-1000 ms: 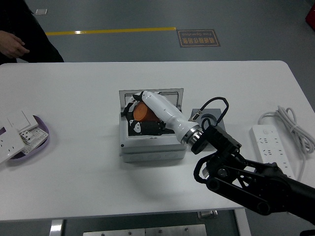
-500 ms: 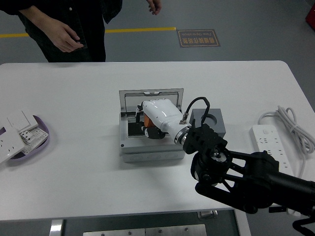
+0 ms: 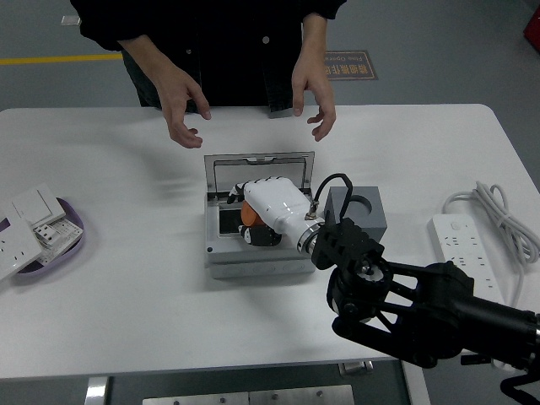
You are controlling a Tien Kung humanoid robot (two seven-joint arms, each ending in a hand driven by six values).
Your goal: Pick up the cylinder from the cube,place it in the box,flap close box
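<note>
Head view is showing the right hand (image 3: 268, 207) reaching down into the open grey box (image 3: 221, 257) near the middle of the white worktop (image 3: 126, 278), its white shell hanging over the box's dark interior. The orange cylinder (image 3: 248, 213) is lying inside the box, directly beneath the palm, with the fingers (image 3: 239, 191) curling around it, so the hand appears to be grasping the cylinder rather than having let it go. Only a sliver of orange is showing, so its long axis cannot be told. The grey cube (image 3: 364, 213) is standing just beside the box on its right, its round socket empty. The lid (image 3: 260, 160) is standing open at the box's far edge, beyond the fingertips; judging from this, closing it is going to mean freeing the cylinder, lifting clear, and reaching past the box to bring the flap toward the near side. A person's two hands (image 3: 181, 105) are hovering apart above the far side of the worktop, touching nothing.
</note>
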